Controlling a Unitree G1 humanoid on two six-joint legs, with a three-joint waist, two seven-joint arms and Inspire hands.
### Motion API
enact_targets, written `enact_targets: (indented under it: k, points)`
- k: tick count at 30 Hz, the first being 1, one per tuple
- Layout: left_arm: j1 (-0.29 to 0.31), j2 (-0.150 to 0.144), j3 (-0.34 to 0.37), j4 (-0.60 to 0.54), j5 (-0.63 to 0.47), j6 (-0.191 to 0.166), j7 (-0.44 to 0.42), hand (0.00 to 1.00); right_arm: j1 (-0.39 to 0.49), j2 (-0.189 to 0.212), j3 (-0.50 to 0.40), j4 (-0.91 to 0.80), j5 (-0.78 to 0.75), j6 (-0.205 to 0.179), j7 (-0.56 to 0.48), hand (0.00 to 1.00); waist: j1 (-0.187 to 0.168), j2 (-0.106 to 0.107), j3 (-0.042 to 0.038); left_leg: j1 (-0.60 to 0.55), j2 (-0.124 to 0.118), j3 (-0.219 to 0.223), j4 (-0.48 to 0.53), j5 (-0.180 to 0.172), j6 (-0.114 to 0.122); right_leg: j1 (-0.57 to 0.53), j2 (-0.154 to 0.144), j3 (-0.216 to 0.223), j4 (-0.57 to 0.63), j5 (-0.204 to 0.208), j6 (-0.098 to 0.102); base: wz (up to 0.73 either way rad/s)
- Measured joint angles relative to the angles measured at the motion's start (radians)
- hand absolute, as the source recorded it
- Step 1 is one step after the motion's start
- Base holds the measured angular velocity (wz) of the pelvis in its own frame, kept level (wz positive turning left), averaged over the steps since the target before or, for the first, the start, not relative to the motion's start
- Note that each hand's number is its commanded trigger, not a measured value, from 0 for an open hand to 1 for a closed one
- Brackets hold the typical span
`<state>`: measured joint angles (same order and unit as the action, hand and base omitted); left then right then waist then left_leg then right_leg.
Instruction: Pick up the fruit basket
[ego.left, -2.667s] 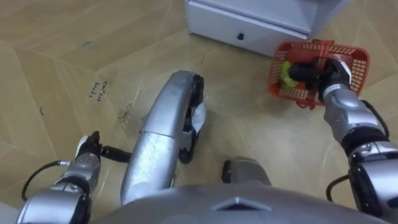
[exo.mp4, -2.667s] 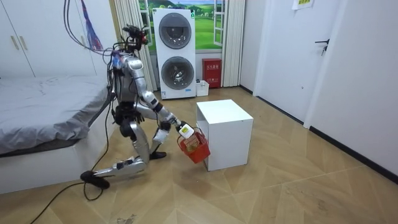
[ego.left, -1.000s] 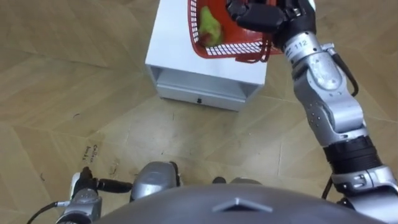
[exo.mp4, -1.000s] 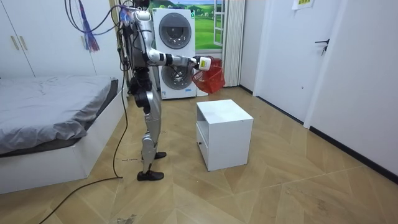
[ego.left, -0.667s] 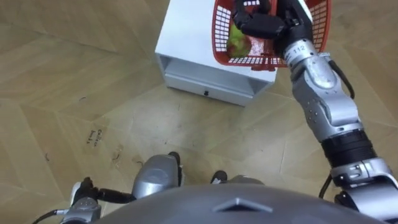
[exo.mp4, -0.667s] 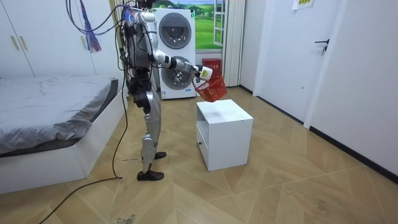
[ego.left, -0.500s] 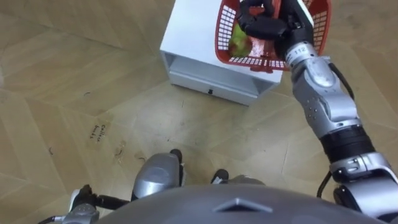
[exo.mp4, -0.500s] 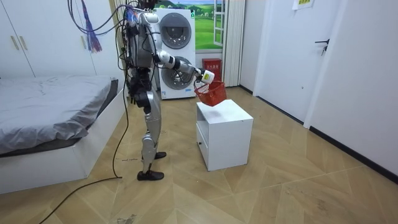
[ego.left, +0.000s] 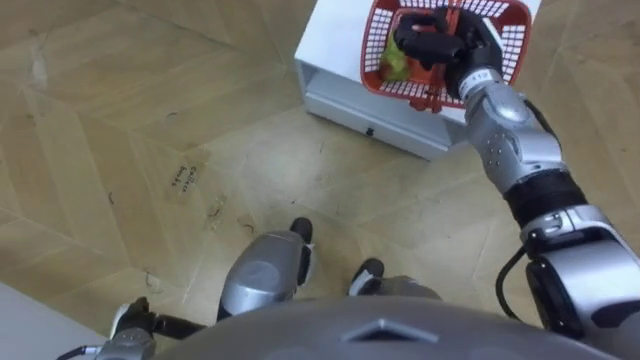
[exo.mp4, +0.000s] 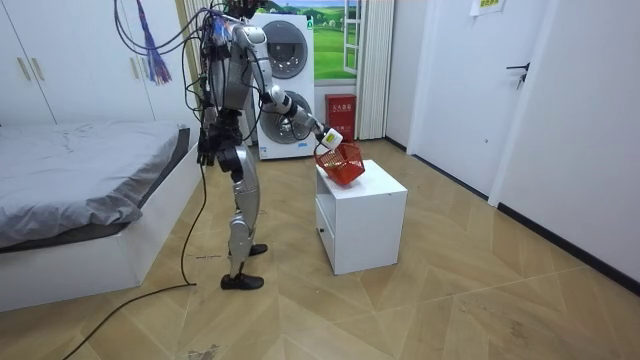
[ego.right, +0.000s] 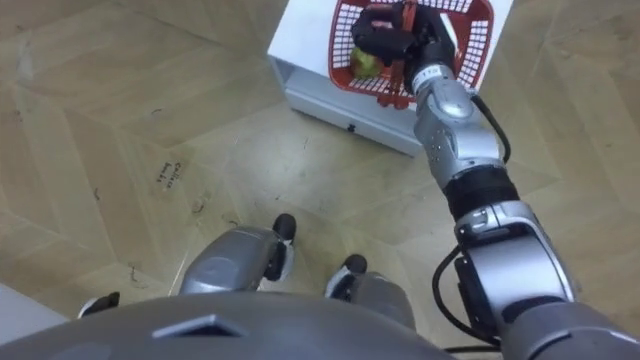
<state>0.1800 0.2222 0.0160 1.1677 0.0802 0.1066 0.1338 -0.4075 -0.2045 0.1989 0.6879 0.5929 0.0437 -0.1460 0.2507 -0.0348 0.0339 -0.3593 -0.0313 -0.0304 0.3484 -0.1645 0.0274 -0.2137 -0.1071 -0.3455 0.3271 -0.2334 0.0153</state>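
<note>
The right hand (ego.left: 440, 45) was clenched round the handle of the red fruit basket (ego.left: 512, 45), which hung over the top of the white cabinet (ego.left: 335, 50); whether it touched could not be told. The left hand (ego.left: 128, 328) hung low at the robot's side. A firm grip and a level basket would best stop the green fruit (ego.left: 393, 66) from rolling. Its mouth faced up, slightly tilted, its long axis along the cabinet's front

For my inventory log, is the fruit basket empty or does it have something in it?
Not empty: a green fruit lies inside the red fruit basket, visible next to the right hand that grips the basket.
</note>
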Motion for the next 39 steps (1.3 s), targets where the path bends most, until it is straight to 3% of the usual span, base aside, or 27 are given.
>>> enact_targets:
  k: [9, 11, 12, 13, 14, 23, 39]
  points:
    - [-0.004, 0.0, -0.001, 0.001, 0.0, 0.007, -0.01, 0.0, -0.05, -0.043, -0.027, 0.091, 0.04, 0.001, -0.02, 1.0, 0.002, 0.001, 0.0, -0.004, -0.028, -0.003, 0.0, 0.006, 0.02, -0.016, -0.034, -0.007, 0.035, -0.004, 0.009, 0.04]
    - [-0.004, 0.0, -0.006, 0.0, -0.001, 0.012, -0.016, 0.0, -0.071, -0.055, -0.026, 0.132, 0.047, 0.001, -0.014, 1.0, 0.004, 0.003, -0.0001, -0.006, -0.035, -0.003, 0.004, 0.005, 0.025, -0.015, -0.045, -0.014, 0.038, -0.011, 0.021, 0.03]
    - [-0.004, 0.0, -0.008, -0.001, -0.001, 0.014, -0.019, 0.0, -0.075, -0.059, -0.026, 0.14, 0.049, 0.001, -0.012, 0.77, 0.006, 0.004, -0.0001, -0.007, -0.035, -0.003, 0.007, 0.004, 0.027, -0.015, -0.045, -0.014, 0.038, -0.011, 0.021, 0.0]
    - [-0.004, 0.001, -0.008, -0.001, -0.001, 0.019, -0.023, 0.0, -0.084, -0.063, -0.026, 0.163, 0.051, 0.002, -0.006, 0.77, 0.007, 0.006, -0.0006, -0.009, -0.035, -0.004, 0.014, 0.002, 0.03, -0.016, -0.046, -0.015, 0.041, -0.011, 0.021, 0.0]
    - [-0.004, 0.001, -0.008, -0.002, 0.0, 0.022, -0.031, 0.0, -0.091, -0.069, -0.026, 0.179, 0.054, 0.006, 0.0, 0.0, 0.006, 0.008, -0.0009, -0.01, -0.036, -0.004, 0.016, 0.001, 0.032, -0.016, -0.048, -0.015, 0.045, -0.012, 0.021, 0.0]
    - [-0.01, 0.008, -0.01, -0.008, 0.0, 0.022, -0.039, 0.0, -0.127, -0.114, -0.028, 0.252, 0.066, 0.022, 0.041, 0.0, 0.007, 0.02, 0.0003, -0.026, -0.036, 0.0, 0.045, -0.005, 0.039, -0.032, -0.054, -0.014, 0.074, -0.012, 0.022, -0.01]
    - [-0.01, 0.02, -0.041, -0.007, -0.001, 0.018, -0.036, 0.0, -0.126, -0.114, -0.028, 0.287, 0.069, 0.023, 0.038, 0.0, 0.006, 0.023, -0.0008, -0.03, -0.034, -0.001, 0.059, -0.005, 0.04, -0.031, -0.053, -0.014, 0.081, -0.013, 0.023, 0.0]
